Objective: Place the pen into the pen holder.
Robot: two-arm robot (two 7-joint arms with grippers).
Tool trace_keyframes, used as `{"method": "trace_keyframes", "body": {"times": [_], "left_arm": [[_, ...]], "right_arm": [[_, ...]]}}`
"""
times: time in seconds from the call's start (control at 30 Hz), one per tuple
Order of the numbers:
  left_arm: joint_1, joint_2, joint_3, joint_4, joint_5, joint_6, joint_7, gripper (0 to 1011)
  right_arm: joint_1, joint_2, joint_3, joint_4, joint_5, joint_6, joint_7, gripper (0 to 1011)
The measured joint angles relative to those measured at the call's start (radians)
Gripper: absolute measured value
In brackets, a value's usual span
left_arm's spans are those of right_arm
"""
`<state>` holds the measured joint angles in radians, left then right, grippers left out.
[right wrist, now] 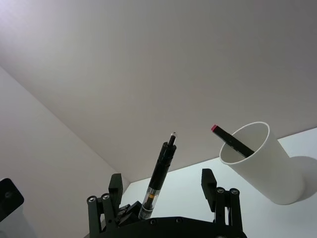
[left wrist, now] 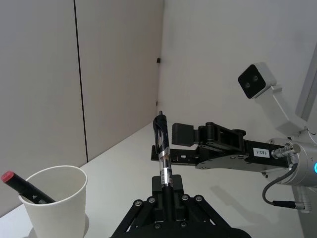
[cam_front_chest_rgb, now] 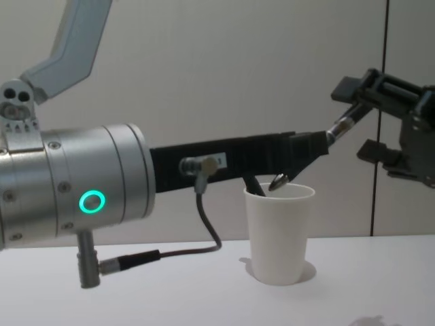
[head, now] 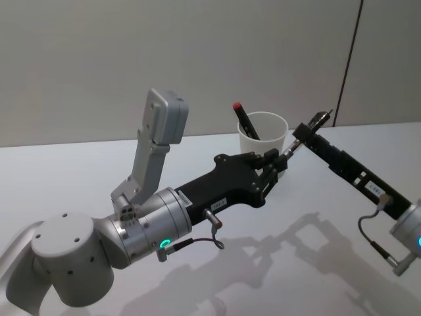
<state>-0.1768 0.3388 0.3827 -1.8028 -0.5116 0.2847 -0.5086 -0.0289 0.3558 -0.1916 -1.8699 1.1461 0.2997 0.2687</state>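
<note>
**Carefully now: one pen, two pincers, one light cup**

Closest in, find the left pincer (left wrist: 167,189) clamped tight on the lower end of the pen (left wrist: 162,148), the rest of it sticking straight out past the tips. Just beyond those tips, meet the right pincer (right wrist: 161,182), spread wide and gripping nothing. Pen's upper end poking into that gap, apparently touching neither side. Looks like a hand-over, or simply two arms crowding one spot.

Plenty to go wrong right here:
- Risk of a drop onto the table (head: 79,171) if released on the left too soon, before any grip from the right.
- Risk of a twist or a flick if squeezed off-centre from the right against a hold not yet loosened.
- Risk of metal knocking metal with any push forward from either side.

Farther off, to one side of the left pincer and lower, note the paper cup (left wrist: 54,203). Upright on the table, with a red-capped marker (left wrist: 22,187) leaning inside against the rim. Light and tall, so likely to topple at a brush from an arm or from a pen driven in at a slant. Could also jam the pen on that leaning marker unless aimed at the free half of the mouth. Best let go low and near upright, not from high above the rim.
</note>
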Motion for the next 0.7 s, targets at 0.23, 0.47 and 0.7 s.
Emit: {"method": "trace_keyframes", "body": {"times": [0.23,0.47,0.7], "left_arm": [[0.000,0.000,0.000,0.000,0.000,0.000,0.000,116],[0.000,0.000,0.000,0.000,0.000,0.000,0.000,116],[0.000,0.000,0.000,0.000,0.000,0.000,0.000,116]], "right_arm": [[0.013,-0.009,-0.014,0.004,0.007,0.015,-0.016,1001],[0.020,-0.015,-0.027,0.006,0.011,0.022,-0.020,1002],[0.024,-0.019,-0.038,0.008,0.018,0.022,-0.022,1001]]}}
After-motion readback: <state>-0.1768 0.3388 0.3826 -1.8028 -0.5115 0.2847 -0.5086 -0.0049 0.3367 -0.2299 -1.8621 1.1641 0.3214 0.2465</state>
